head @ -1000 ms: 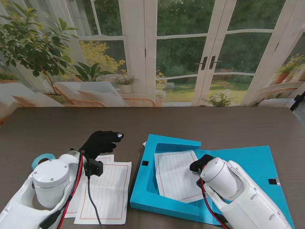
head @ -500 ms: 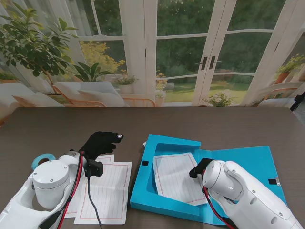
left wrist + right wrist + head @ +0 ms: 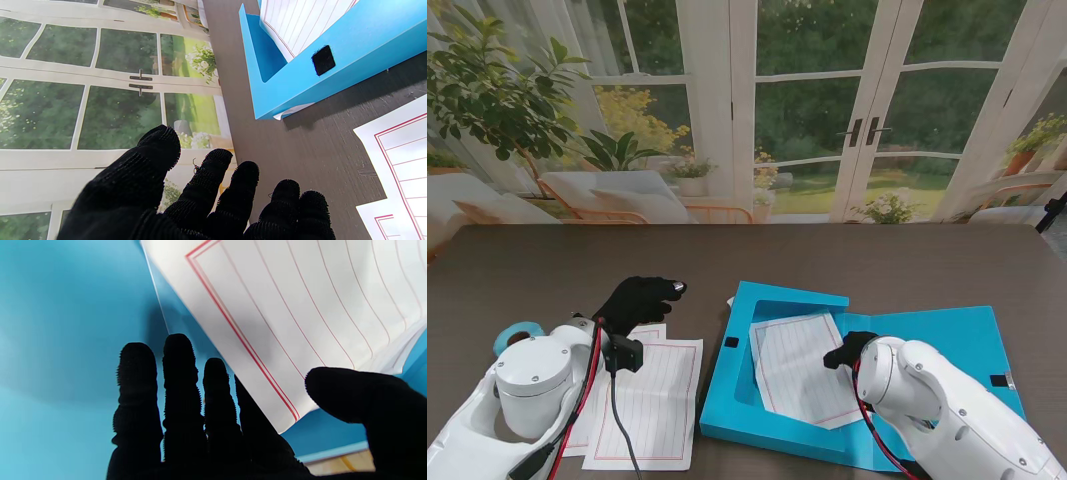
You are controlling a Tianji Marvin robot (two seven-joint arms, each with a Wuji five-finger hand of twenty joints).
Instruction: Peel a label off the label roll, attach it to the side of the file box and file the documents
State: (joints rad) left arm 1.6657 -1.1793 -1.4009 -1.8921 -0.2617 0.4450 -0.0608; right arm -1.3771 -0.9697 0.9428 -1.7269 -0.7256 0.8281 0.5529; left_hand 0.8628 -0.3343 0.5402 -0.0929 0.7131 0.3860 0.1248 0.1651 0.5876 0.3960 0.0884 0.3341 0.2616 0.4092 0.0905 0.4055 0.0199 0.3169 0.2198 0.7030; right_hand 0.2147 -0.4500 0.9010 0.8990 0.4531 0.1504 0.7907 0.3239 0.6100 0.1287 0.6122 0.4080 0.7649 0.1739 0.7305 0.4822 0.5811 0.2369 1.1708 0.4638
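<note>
Glass garden doors fill the background behind a dark wood-grain table (image 3: pixel 847 255), and on its right half the blue file box (image 3: pixel 972 335) lies open flat. A ruled sheet with a red border (image 3: pixel 797 365) sits askew in the box's tray, one corner riding over the near wall. The right hand (image 3: pixel 849 350) is at that sheet's right edge; in the right wrist view its four fingers (image 3: pixel 176 373) are straight and close together over the blue floor, the thumb (image 3: pixel 360 396) held apart across the paper's corner. Whether paper is actually pinched I cannot tell, since the fingers look extended, not clamped.

Left of the box, more ruled sheets (image 3: pixel 652 395) lie stacked on the table, and the left hand (image 3: pixel 637 298) hovers at their far edge, fingers loosely spread and holding nothing. A teal label roll (image 3: pixel 515 333) peeks out behind the left forearm at the table's left. A white label on the box's left side can be made out, near the far corner.

Filing looks to be the step in hand. To do it well, the right hand should nudge the sheet square with the tray walls and press it flat before letting go, sliding rather than pushing down on the raised corner, which could crease it.
</note>
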